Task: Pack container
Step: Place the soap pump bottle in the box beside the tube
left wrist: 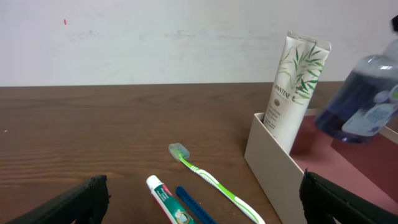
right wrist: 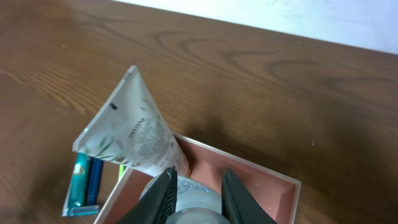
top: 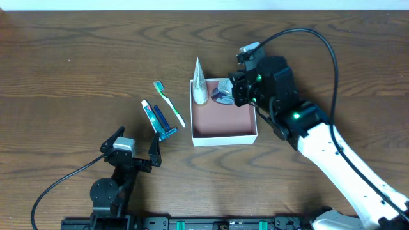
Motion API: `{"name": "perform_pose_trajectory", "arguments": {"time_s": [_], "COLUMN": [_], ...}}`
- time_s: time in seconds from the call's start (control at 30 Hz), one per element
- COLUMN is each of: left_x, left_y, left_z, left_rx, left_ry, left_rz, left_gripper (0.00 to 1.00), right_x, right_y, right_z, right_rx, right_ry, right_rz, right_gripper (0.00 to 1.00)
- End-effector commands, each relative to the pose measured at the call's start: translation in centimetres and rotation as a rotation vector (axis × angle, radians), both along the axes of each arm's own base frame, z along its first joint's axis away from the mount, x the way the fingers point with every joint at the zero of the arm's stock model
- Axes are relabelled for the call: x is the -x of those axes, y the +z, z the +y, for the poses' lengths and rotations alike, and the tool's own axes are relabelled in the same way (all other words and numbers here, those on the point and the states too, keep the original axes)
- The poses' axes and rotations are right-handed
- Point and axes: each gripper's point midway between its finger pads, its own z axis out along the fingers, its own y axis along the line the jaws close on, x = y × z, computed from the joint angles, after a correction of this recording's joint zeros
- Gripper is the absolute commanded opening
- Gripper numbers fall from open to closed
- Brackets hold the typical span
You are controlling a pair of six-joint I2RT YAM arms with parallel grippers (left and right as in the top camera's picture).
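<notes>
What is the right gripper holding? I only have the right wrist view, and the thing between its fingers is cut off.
Observer: A clear bottle of dark blue liquid. The left wrist view shows it held tilted above the container.
Operator: And the left gripper?
Observer: The left gripper is open and empty, near the front edge of the table.
Operator: Any toothbrush out there?
Observer: Yes, a green toothbrush lies on the table, left of the container.

Right arm white with black wrist, green lights; left arm black; black cables.
</notes>
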Motion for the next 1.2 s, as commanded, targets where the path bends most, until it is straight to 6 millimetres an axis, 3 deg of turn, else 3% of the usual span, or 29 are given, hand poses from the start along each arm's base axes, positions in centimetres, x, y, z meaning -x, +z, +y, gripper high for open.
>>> {"name": "perform_pose_trajectory", "arguments": {"time_s": [0.0,0.33,0.67,0.93,1.17], "left_x": [0.1,0.1,0.1,0.1,0.1], "left_y": [-1.5,-1.5,-1.5,-1.5,-1.5], "left_z": [0.0,0.0,0.0,0.0,0.0], "left_rx": [0.011,0.011,0.011,0.011,0.011], "left_ry": [-0.003,-0.003,-0.003,-0.003,-0.003], "left_rz": [0.048,0.048,0.048,0.048,0.048], "left_gripper": [0.98,0.98,0.98,0.98,0.98], "right_x": [-0.9,-2.7,-3.6,-4.0,-4.5], "right_y": [1.8,-2.0,-2.4,-4.8,-5.5], "right_z": [0.4,1.5,2.0,2.3,2.6], "right_rx": [-0.027,0.006,0.039,0.066,0.065], "right_ry": [-0.017,-0.012,0.019,0.024,0.024], "right_rz": [-0.052,-0.012,-0.056,-0.019,-0.021], "right_gripper": [0.17,0.15,0.17,0.16,0.15]}}
